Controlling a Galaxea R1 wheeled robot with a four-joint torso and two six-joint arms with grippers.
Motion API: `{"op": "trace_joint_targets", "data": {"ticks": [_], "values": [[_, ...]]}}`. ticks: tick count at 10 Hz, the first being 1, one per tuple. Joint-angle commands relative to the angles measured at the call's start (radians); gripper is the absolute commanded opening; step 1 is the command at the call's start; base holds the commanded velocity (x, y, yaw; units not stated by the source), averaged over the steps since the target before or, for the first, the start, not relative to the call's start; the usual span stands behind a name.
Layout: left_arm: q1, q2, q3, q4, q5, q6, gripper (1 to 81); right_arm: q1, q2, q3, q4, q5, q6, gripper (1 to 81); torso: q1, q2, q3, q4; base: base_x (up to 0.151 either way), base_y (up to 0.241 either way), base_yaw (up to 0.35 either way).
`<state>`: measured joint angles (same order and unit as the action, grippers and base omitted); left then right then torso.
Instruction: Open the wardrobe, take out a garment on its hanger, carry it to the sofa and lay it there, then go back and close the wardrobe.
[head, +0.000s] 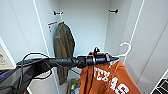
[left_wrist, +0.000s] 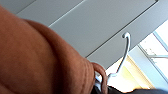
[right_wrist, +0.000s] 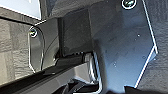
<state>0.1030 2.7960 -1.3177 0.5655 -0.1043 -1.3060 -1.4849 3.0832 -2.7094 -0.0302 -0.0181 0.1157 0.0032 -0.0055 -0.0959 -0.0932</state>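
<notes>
Item: garment (head: 110, 80) on hanger (head: 125, 50), clear of the open wardrobe (head: 85, 30). Left gripper (head: 113, 59) at its collar; it grips the hanger. We keep it level, hook upright.

From my head feed the wardrobe (head: 85, 22) interior is evenly and brightly lit, its white panels nearly washing out, and straight edges lean outward toward the frame's sides. Everything looks soft and blocky. On my left wrist feed the garment (left_wrist: 37, 57) is a close orange blur, with strong glare behind the hanger (left_wrist: 125, 52). The right wrist feed is dim and shadowed.
</notes>
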Motion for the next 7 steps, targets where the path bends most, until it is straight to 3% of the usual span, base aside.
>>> {"op": "trace_joint_targets", "data": {"ticks": [1, 4, 7], "values": [[-0.19, 0.057, -0.015, 0.011, -0.072, 0.02, 1.0, 0.045, 0.005, 0.004, 0.009, -0.054, -0.002, 81.1, 0.0, 0.0, 0.0, 0.0, 0.0, 0.0, 0.0], [-0.187, 0.064, -0.015, 0.011, -0.074, 0.02, 1.0, 0.039, 0.005, 0.004, 0.007, -0.036, -0.002, 81.1, 0.0, 0.0, 0.0, 0.0, 0.0, 0.0, 0.0], [-0.179, 0.057, -0.012, 0.011, -0.074, 0.02, 1.0, 0.039, 0.005, 0.004, 0.009, -0.036, -0.002, 81.1, 0.001, 0.001, 0.0, 0.0, -0.071, 0.0, 0.0]]}}
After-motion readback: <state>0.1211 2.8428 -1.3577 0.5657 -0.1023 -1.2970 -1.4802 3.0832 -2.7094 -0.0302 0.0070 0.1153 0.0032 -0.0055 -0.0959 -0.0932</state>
